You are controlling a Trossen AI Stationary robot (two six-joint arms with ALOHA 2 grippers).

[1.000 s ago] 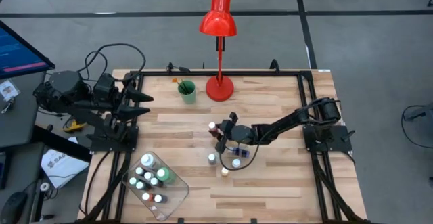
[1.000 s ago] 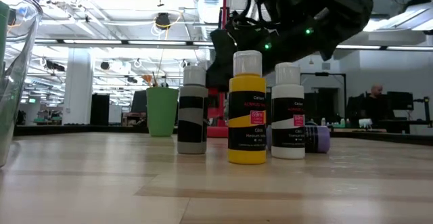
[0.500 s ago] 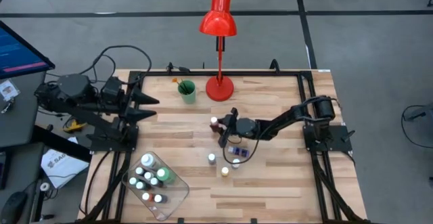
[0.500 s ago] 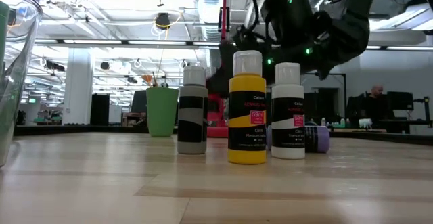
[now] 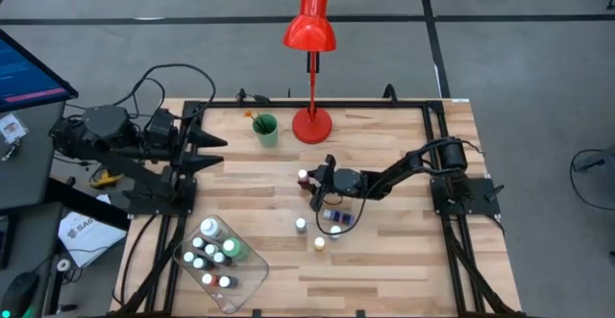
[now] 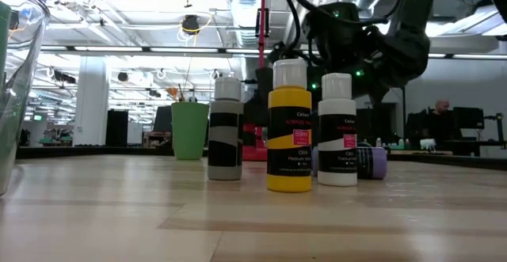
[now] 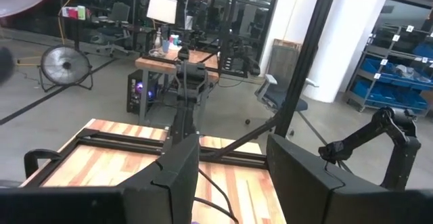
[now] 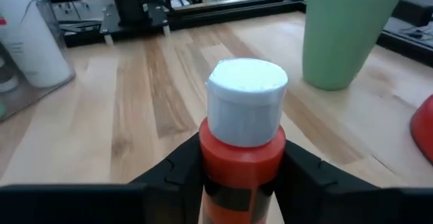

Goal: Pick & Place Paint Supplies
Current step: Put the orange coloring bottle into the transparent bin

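Right hand grips the upright red paint bottle between its fingers.

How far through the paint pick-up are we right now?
Done: several bottles sit in the clear tray. In hand: the right end effector flanks the red bottle, grip not confirmed. Left: four more bottles, including the yellow bottle and the lying purple bottle. The left end effector waits at the table's edge.
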